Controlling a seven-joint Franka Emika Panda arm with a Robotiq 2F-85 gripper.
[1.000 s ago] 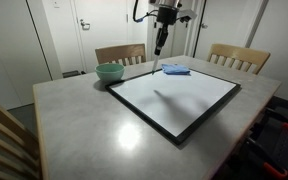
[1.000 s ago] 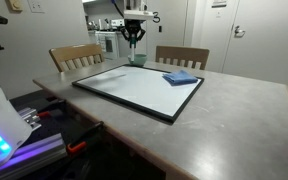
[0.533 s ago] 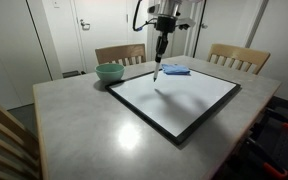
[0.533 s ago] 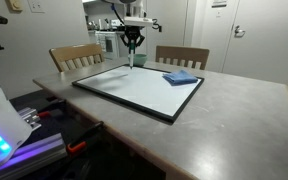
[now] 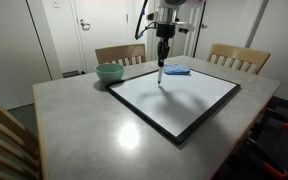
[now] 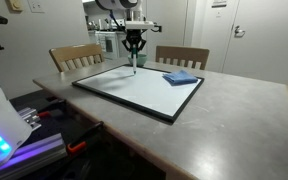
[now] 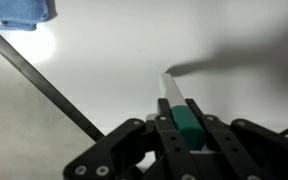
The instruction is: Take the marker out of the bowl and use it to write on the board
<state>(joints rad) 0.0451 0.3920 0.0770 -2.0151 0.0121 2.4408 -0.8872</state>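
Marker [image 7: 174, 97] stands upright, clamped in our pincer [image 5: 162, 62], tip down at the board [image 5: 189, 100]; we cannot tell whether it touches. We see the bowl [image 5: 109, 72] on the tabletop [image 5: 74, 125] beside the board, and a blue cloth [image 5: 176, 70] lying on the board.

Grey table [image 5: 74, 120], wooden chairs [image 5: 119, 53], white door [image 5: 99, 32] behind.

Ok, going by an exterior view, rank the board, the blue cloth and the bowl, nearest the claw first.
1. The board: directly under the claw, which holds the marker.
2. The blue cloth: just beside it, at the board's far end.
3. The bowl: farthest, off the board, on the table.
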